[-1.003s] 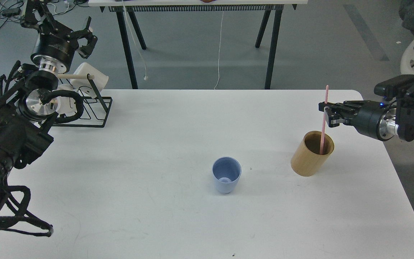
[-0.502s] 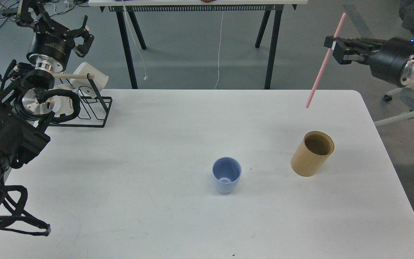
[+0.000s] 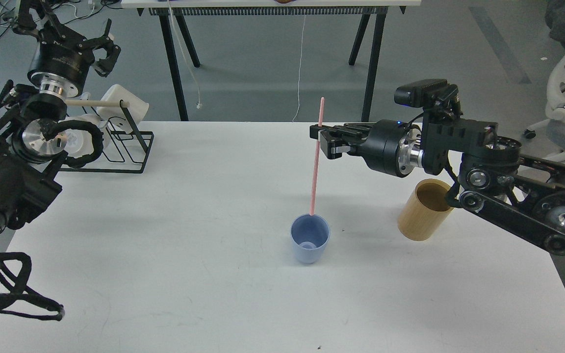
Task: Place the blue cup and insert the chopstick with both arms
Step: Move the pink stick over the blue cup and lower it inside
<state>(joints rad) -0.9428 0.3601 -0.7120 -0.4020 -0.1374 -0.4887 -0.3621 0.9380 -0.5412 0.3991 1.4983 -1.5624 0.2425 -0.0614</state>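
Our right pincer (image 3: 322, 141) clamps a pink chopstick (image 3: 316, 162) near its upper end, its lower tip reaching the rim of the blue cup (image 3: 309, 239) standing on the table (image 3: 204, 274) below the pincer, while our left pincer (image 3: 101, 49) hangs spread wide, well apart.

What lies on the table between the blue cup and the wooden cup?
In the head view, only bare white table lies between the blue cup and the wooden cup; a tiny dark speck is the only mark there.
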